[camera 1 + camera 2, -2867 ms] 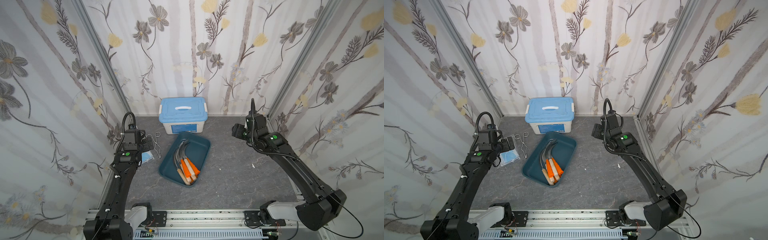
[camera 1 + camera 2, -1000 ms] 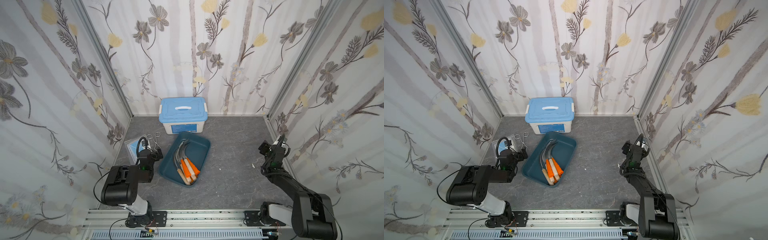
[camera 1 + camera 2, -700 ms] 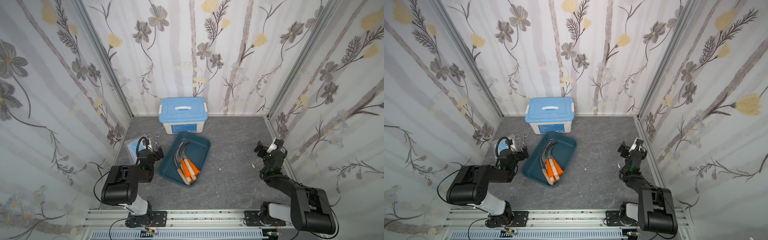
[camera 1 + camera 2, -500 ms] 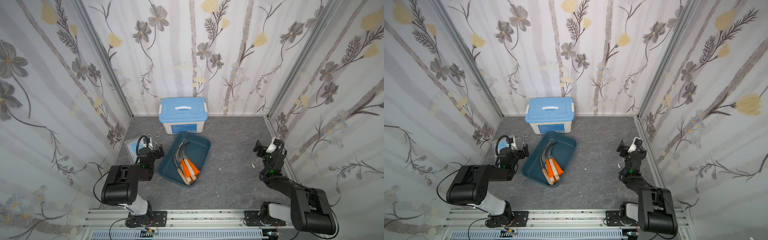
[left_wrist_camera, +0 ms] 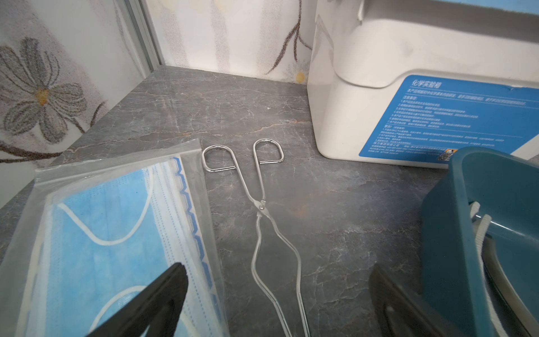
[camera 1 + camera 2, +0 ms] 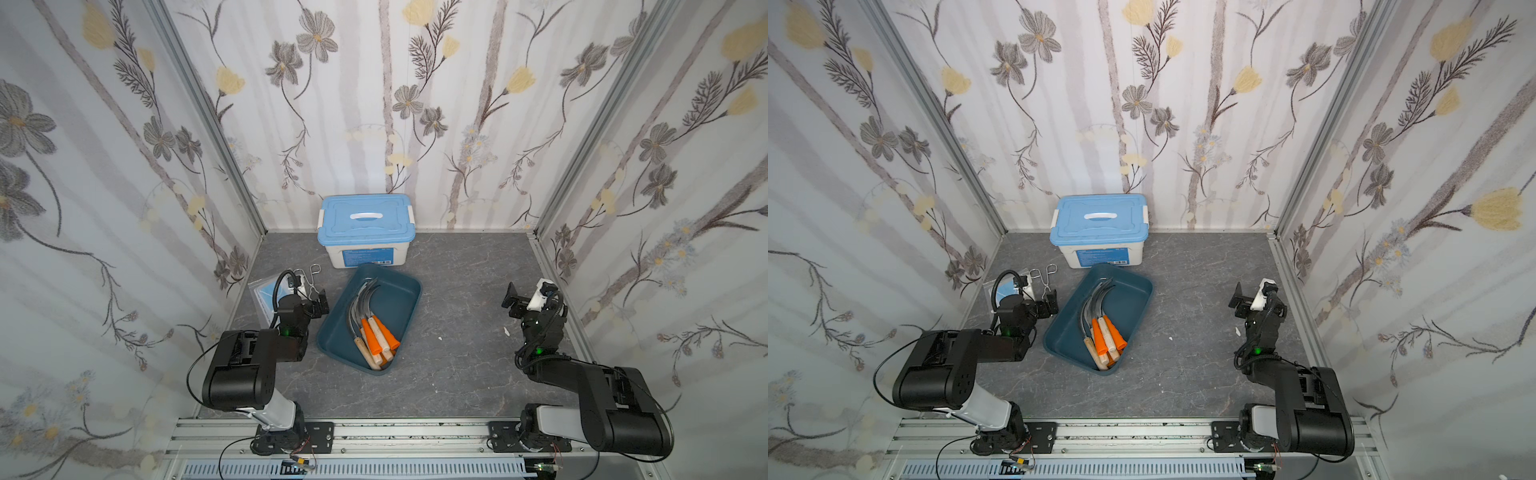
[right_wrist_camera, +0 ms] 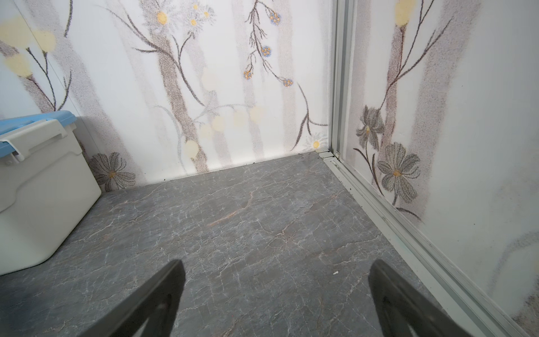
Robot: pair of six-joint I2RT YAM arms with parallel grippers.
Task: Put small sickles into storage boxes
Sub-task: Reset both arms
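The grey worktop (image 6: 457, 365) shows no sickle lying loose, so I'd judge the job near finished, and the danger now is mostly clumsiness. The left arm is folded low, its end effector (image 5: 277, 270) spread wide and empty. One finger is just beside the wall of the teal storage box (image 6: 417, 291) and the other is over a bagged face mask (image 5: 110, 233), with wire tongs (image 5: 264, 204) lying between them. A careless swing there could shove the box, or the fingers could close on the tongs, which are no part of this. The right end effector (image 7: 277, 265) is also spread and empty, over bare worktop well apart from everything.

The storage box sits slantwise in front of a white lidded box (image 6: 365, 232). Inside, the small sickles (image 6: 372, 328) lie bundled. Their grey blades curve toward the far end, and the orange and pale wooden handles are heaped against the near corner, where a knock might tip one over the low rim.
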